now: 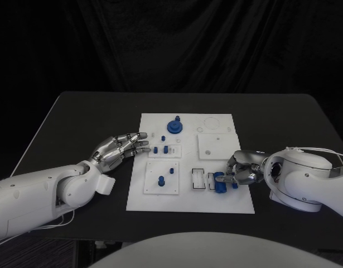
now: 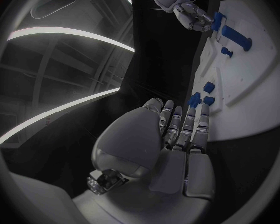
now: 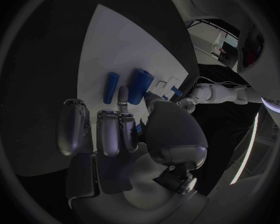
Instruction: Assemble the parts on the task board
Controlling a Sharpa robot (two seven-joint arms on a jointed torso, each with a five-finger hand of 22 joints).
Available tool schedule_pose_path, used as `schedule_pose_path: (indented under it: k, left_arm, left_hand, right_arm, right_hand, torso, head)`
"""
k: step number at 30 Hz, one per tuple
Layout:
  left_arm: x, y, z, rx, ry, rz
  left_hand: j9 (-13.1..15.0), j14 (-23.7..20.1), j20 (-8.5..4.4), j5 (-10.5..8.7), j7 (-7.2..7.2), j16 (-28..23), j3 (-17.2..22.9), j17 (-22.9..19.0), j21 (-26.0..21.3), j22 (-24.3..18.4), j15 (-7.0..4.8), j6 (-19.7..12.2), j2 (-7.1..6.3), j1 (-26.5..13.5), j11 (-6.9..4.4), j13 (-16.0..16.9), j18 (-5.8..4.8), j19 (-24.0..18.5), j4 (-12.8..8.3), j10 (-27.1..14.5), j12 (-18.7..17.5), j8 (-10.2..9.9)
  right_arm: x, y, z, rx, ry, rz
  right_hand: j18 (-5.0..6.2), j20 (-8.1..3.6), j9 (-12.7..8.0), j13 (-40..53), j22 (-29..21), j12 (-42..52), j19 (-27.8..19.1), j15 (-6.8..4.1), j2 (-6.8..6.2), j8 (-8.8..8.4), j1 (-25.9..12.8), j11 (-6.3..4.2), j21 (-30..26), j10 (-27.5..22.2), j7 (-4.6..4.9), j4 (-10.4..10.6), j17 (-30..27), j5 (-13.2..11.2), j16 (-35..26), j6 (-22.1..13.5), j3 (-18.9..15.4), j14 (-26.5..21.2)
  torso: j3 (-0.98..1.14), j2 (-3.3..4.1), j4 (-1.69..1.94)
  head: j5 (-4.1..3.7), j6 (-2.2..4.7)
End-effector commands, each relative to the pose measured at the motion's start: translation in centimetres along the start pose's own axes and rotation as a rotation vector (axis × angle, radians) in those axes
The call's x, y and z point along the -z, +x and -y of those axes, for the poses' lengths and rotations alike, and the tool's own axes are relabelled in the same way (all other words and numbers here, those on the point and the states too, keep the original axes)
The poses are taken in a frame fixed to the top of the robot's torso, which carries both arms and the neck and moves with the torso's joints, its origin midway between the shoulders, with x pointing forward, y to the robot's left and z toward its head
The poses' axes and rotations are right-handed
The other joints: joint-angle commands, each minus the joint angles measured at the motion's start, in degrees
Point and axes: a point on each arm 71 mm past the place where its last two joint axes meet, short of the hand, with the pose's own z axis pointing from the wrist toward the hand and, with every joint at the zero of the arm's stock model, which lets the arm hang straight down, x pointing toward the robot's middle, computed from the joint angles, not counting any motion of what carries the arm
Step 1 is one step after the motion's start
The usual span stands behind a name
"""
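While the right hand [image 1: 237,173] pinches a blue peg [image 1: 220,187] near the task board's [image 1: 220,204] front edge | peg likely light, rigid, slippery: grip mid-shaft | left hand [image 1: 121,148] spread, empty.

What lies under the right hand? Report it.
Under the right hand sits the task board, with a blue part at its fingers. Whether it holds the part is hidden.

Dim scene, black surroundings; wrist views bend strongly at edges.
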Motion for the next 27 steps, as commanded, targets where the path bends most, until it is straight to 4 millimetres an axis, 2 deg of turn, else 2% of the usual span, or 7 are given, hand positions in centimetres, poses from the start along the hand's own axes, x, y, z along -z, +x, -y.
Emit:
schedule_pose_path:
  k: [1, 7, 20, 22, 23, 27]
  left_arm:
    - [0.0, 0.2, 0.0, 0.011, 0.014, -0.006]
    - [0.1, 0.1, -0.1, 0.012, 0.011, -0.004]
    - [0.1, 0.2, -0.4, 0.014, 0.003, -0.004]
    - [0.1, 0.2, -0.4, 0.015, 0.002, -0.005]
    - [0.1, 0.2, -0.4, 0.015, 0.001, -0.005]
    - [0.1, 0.2, -0.4, 0.015, 0.000, -0.005]
  left_hand:
    - [0.0, -0.2, 0.13, 0.31, 0.40, 0.2, 0.3, 0.1, 0.0, -0.1, -0.09, 0.0, 0.41, 0.0, 0.42, 0.1, 0.47, 0.4, 0.0, 0.1, 0.3, 0.4]
    - [0.0, -0.2, 0.13, 0.35, 0.42, 0.2, 0.5, 0.1, 0.0, -0.1, -0.10, -0.1, 0.41, 0.1, 0.42, 0.1, 0.47, 0.4, 0.0, 0.1, 0.3, 0.4]
    - [0.0, -0.2, 0.13, 0.47, 0.44, 0.2, 0.6, 0.1, 0.0, -0.1, -0.10, -0.1, 0.37, 0.1, 0.43, 0.0, 0.48, 0.4, -0.1, 0.0, 0.3, 0.4]
    - [0.0, -0.2, 0.13, 0.47, 0.44, 0.2, 0.6, 0.1, 0.0, -0.1, -0.10, -0.1, 0.37, 0.1, 0.43, 0.0, 0.48, 0.4, -0.1, 0.0, 0.3, 0.4]
    - [0.0, -0.2, 0.13, 0.47, 0.44, 0.2, 0.6, 0.1, 0.0, -0.1, -0.10, -0.1, 0.37, 0.1, 0.43, 0.0, 0.48, 0.4, -0.1, 0.0, 0.3, 0.4]
    - [0.0, -0.2, 0.13, 0.47, 0.44, 0.2, 0.6, 0.1, 0.0, -0.1, -0.10, -0.1, 0.37, 0.1, 0.43, 0.0, 0.48, 0.4, -0.1, 0.0, 0.3, 0.4]
  right_arm:
    - [-0.1, 0.5, 0.4, 0.005, 0.034, -0.025]
    - [-0.5, 1.3, 0.6, 0.012, 0.042, -0.055]
    - [-1.2, 1.6, 0.2, -0.034, -0.009, -0.021]
    - [-1.3, 1.7, 0.2, -0.038, -0.009, -0.027]
    - [-1.4, 1.7, 0.2, -0.040, -0.008, -0.031]
    - [-1.5, 1.8, 0.2, -0.055, 0.000, -0.046]
  right_hand:
    - [-0.46, -0.43, -0.2, 15.1, 11.1, 0.1, 2.3, -0.12, 0.07, -0.46, -0.4, -0.04, -0.2, 6.0, 0.04, -0.1, 7.0, -0.4, -0.2, -0.4, -0.4, 4.3]
    - [-0.41, -0.24, -1.1, 15.1, 11.0, 0.1, 2.1, 0.12, 0.50, -1.88, -0.9, 0.26, -0.3, 6.0, 0.38, 0.0, 6.4, -0.5, -0.6, -0.7, -0.9, 4.2]
    - [-0.19, -0.06, -1.7, 15.1, 10.7, 0.1, 1.7, 0.27, 0.86, -2.81, -0.6, 0.40, -1.2, 6.0, 0.51, -0.2, 6.3, -0.7, -0.7, -0.4, -1.2, 4.2]
    - [-0.16, 0.04, -2.2, 15.1, 10.7, 0.1, 1.5, 0.32, 0.59, -3.59, 1.5, 0.47, -1.2, 6.0, 0.58, -0.7, 6.3, 1.5, -0.7, -0.1, -1.1, 4.2]
    - [-0.13, 0.00, -2.4, 15.1, 10.6, 0.1, 1.4, 0.31, 0.18, -4.09, 4.2, 0.50, -1.2, 6.0, 0.63, -1.9, 6.2, 5.7, -0.8, -0.1, -0.4, 4.2]
    - [-0.12, -0.01, -2.9, 15.1, 10.6, 0.1, 1.3, 0.20, -0.45, -4.89, 9.7, 0.33, -1.1, 6.0, 0.50, -4.8, 6.2, 14.2, -0.8, 0.0, 1.7, 4.2]
  torso:
    - [0.00, 0.02, -0.01]
    - [-0.03, -0.01, 0.04]
    - [-0.02, -0.03, 0.00]
    - [0.00, -0.01, -0.01]
    - [0.01, -0.01, -0.01]
    - [-0.01, -0.03, 0.01]
  head:
    - [-0.12, -0.01]
    - [-0.04, -0.01]
    - [-0.17, -0.01]
    - [-0.18, -0.01]
    - [-0.17, -0.01]
    - [-0.19, -0.01]
